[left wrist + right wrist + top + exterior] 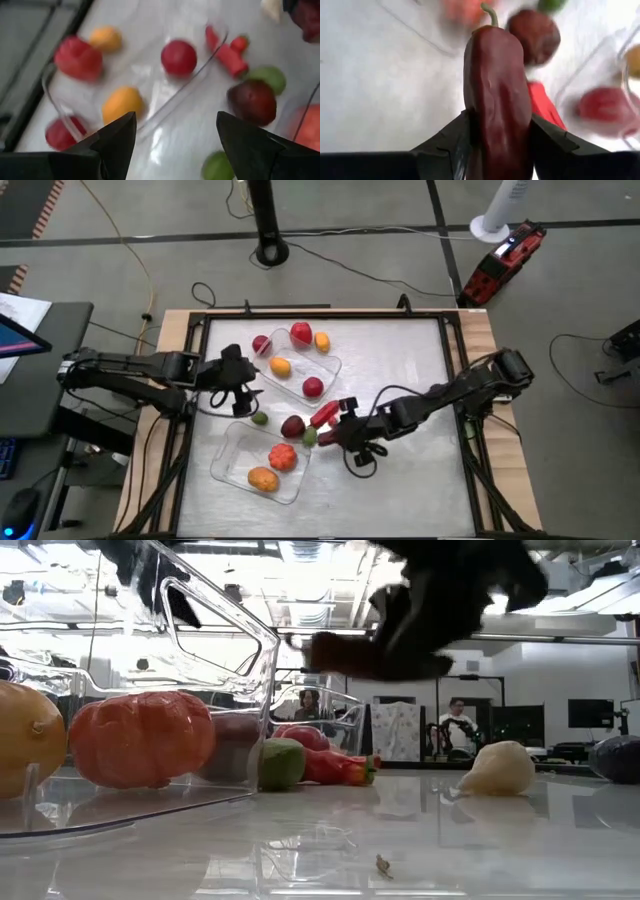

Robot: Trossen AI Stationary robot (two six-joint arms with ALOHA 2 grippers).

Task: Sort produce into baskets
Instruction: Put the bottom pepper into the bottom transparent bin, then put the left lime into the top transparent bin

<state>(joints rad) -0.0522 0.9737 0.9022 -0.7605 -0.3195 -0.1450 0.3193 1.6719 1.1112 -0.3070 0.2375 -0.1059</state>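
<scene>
Two clear trays lie on the table: the far tray [331, 366] holds red and orange pieces, and the near tray [228, 459] holds an orange piece and a reddish-orange one. My right gripper [338, 436] is shut on a dark maroon long pepper [497, 90] beside the near tray's right end. My left gripper [240, 396] is open and empty, above the table between the two trays. Loose on the table between them lie a green piece [259, 418], a round maroon piece [292, 426], another green piece [310, 437] and a red chili [325, 413]. My right gripper pinches the maroon pepper's lower body [485, 142] between its two fingers, one on each long side. The pepper runs forward along the fingers, with its green stem end [491, 14] pointing away from the wrist. In the low view the gripper is above the tabletop.
A whitish garlic-like piece [497, 768] lies on the table, to the right of the red chili in the low view. The table has a raised frame [455, 360] around its edges. The right half of the tabletop [400, 360] is open surface. People show in the room behind.
</scene>
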